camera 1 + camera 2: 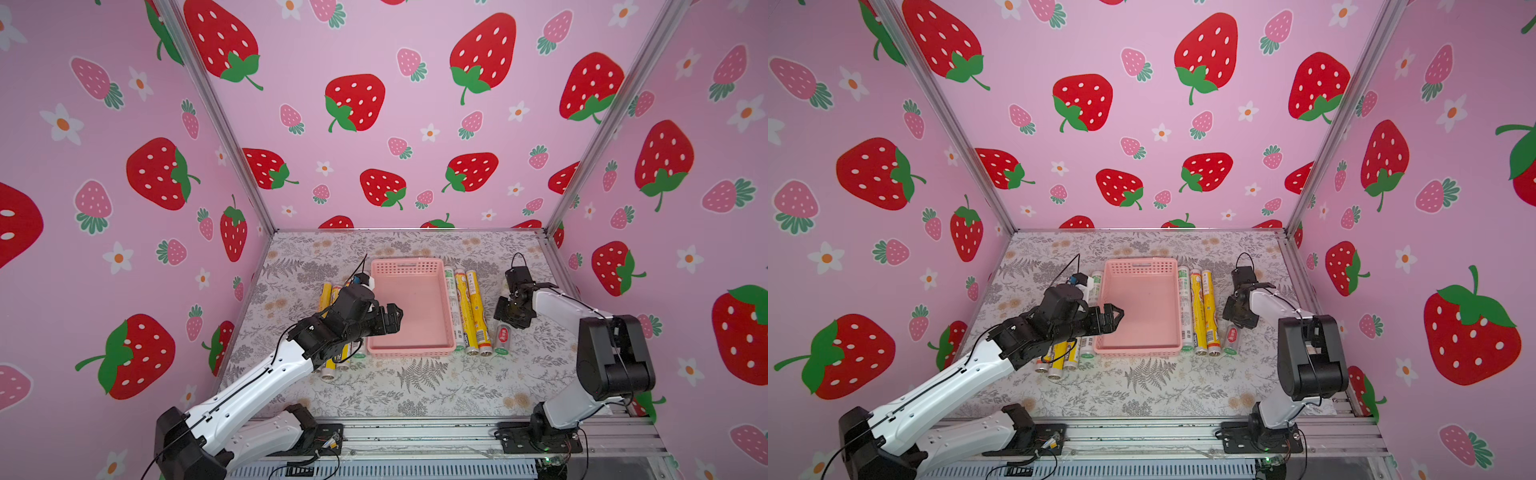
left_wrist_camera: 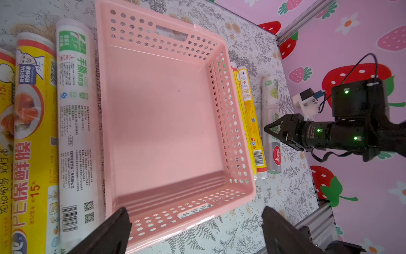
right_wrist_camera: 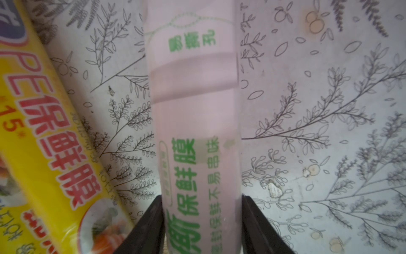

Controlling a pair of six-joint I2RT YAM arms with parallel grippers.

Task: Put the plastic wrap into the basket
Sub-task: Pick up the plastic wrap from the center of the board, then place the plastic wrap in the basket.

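Note:
The pale-pink basket stands mid-table with nothing in it. Plastic wrap rolls lie along both of its long sides. My right gripper points down on a separate white roll with green print, which lies on the table right of the others. Its jaws press both sides of that roll. My left gripper is open and holds nothing; it hangs over the basket's near left part.
Right of the basket lie a white roll and two yellow rolls. Left of it lie a white roll and yellow rolls, partly under my left arm. Strawberry-print walls close in three sides.

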